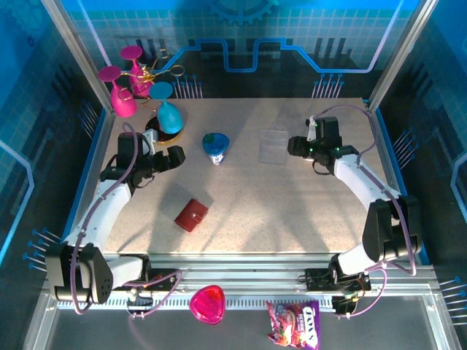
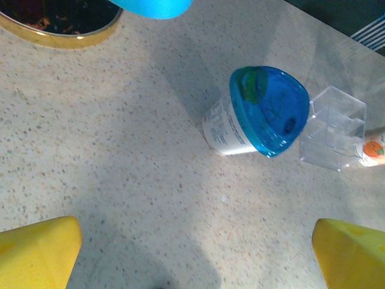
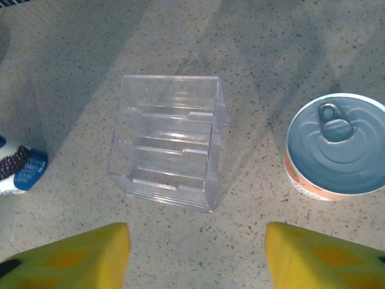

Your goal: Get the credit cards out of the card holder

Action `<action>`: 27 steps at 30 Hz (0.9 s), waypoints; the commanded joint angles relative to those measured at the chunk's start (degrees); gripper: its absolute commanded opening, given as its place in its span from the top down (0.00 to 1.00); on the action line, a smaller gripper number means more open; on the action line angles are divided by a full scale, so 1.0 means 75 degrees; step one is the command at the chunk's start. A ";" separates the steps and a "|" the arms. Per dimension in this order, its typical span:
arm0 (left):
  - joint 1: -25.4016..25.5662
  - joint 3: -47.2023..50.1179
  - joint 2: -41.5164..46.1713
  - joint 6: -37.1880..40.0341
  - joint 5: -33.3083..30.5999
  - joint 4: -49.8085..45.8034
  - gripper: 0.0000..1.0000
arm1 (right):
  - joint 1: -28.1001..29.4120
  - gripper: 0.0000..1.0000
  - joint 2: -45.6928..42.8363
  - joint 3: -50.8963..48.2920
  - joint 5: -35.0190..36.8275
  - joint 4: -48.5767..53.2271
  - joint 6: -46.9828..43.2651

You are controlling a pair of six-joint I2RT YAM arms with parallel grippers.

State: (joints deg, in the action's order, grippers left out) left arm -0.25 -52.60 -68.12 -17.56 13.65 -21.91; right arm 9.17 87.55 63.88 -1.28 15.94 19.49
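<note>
The left gripper (image 1: 177, 155) hangs spread and empty near the card holder (image 1: 191, 215), on its far side; the right gripper (image 1: 293, 146), fingers also apart on nothing, is well off to its far right, facing a clear plastic stand (image 3: 168, 141); the card holder lies shut and untouched, so no credit cards show. By my reading the task is at its opening reach; next, one gripper must pin the card holder while the other lifts its flap.
</note>
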 commanded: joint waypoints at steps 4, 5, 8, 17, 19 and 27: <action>0.0034 -0.0339 0.0640 0.0779 0.0328 -0.1364 0.01 | 0.0100 0.49 0.1306 0.1682 0.0156 0.1450 0.0409; 0.0034 -0.0314 0.0717 0.0853 0.0225 -0.1378 0.01 | 0.0093 0.50 0.1536 0.1958 0.0212 0.1600 0.0456; 0.0034 -0.0277 0.0840 0.1038 0.0064 -0.1493 0.01 | 0.0109 0.52 0.2240 0.2716 0.0265 0.1954 0.0479; 0.0034 -0.0028 0.1202 0.1422 -0.0263 -0.1470 0.01 | 0.0210 0.63 0.3942 0.4648 0.0671 0.2776 0.0541; 0.0022 0.0070 0.1275 0.1435 -0.0311 -0.1403 0.01 | 0.0216 0.66 0.4223 0.4972 0.0697 0.2888 0.0554; -0.0048 0.0111 0.1267 0.1375 -0.0079 -0.1286 0.01 | 0.0234 0.71 0.5145 0.5916 0.0578 0.3206 0.0690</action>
State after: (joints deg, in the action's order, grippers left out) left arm -0.25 -52.75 -59.27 -8.36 12.27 -31.77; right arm 10.17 123.96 105.78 2.85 37.10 23.42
